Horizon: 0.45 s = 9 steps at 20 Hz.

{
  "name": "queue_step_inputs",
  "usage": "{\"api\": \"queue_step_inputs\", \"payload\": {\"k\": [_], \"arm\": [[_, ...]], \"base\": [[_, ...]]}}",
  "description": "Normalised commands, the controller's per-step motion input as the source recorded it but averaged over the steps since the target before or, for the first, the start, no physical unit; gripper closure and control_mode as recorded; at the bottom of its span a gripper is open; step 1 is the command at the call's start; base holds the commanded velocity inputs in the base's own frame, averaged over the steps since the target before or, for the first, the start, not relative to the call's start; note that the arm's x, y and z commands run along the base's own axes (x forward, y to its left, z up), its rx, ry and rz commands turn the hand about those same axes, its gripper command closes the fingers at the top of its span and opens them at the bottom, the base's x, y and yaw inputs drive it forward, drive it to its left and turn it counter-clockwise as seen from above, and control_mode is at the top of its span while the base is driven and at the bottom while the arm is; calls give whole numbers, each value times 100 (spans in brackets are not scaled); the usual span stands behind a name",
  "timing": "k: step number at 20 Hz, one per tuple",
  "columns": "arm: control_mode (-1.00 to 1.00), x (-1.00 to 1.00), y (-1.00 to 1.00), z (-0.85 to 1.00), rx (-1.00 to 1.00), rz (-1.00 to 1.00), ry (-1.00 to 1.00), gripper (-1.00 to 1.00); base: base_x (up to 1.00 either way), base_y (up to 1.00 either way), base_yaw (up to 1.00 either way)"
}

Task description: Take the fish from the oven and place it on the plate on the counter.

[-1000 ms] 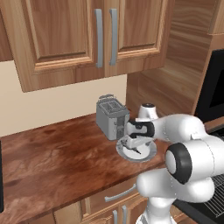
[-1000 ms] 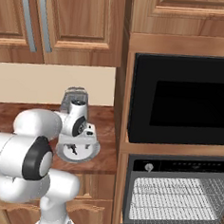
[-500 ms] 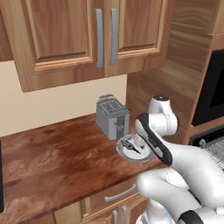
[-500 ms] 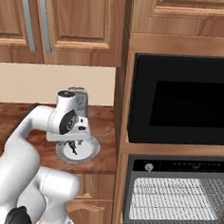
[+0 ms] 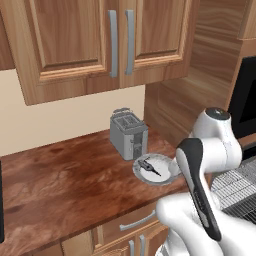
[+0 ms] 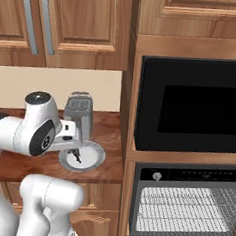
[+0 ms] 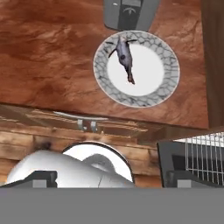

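Apparently glossy reddish wood-grain counter (image 5: 65, 175)

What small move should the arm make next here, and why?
Probably just keep backing the gripper away, perhaps toward a rest pose. The fish already lies on the plate on the counter, nothing sits between the open fingers, and the oven rack looks bare, so no more handling seems needed.

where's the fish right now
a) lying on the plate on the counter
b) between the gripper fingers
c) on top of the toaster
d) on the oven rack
a, the fish lies on the plate, which sits on the counter right by the toaster, with nothing gripping it.
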Motion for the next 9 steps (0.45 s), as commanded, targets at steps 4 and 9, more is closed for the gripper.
{"api": "queue_step_inputs", "payload": {"k": [4,9], "arm": [[-100,-64,0,100,0,0,-6,-100],[-100,-28,0,100,0,0,0,-100]], "base": [[0,0,0],[0,0,0]]}}
